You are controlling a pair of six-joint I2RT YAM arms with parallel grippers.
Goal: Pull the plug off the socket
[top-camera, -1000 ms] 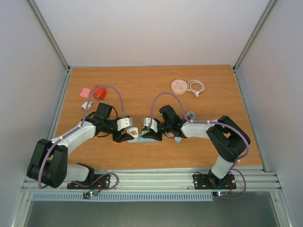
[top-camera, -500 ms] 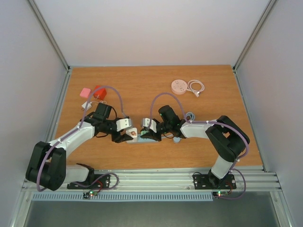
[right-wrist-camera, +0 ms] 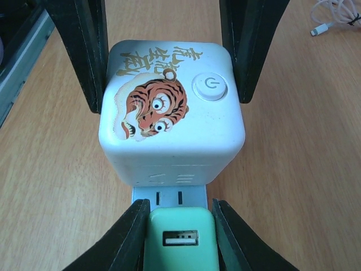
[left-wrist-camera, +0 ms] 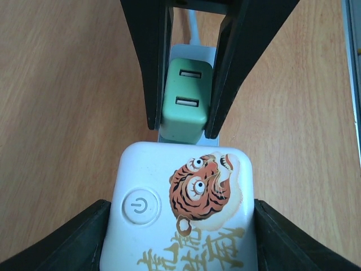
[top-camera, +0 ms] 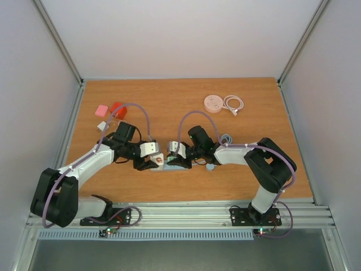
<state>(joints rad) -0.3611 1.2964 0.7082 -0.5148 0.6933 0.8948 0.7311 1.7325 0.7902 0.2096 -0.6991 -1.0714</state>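
Near the front of the table [top-camera: 186, 107], between the two arms, you've got the green plug [left-wrist-camera: 186, 101] sitting on the slotted light-blue power strip, beside the white cube [right-wrist-camera: 169, 101] (the one with the tiger print and power button). Your right gripper [right-wrist-camera: 180, 212] is clenched on the plug's sides. Your left gripper [left-wrist-camera: 177, 226] is clamped around the cube, fingers touching both flanks.

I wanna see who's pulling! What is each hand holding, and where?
Right hand: green plug, by its sides. Left hand: white tiger cube, by its sides.
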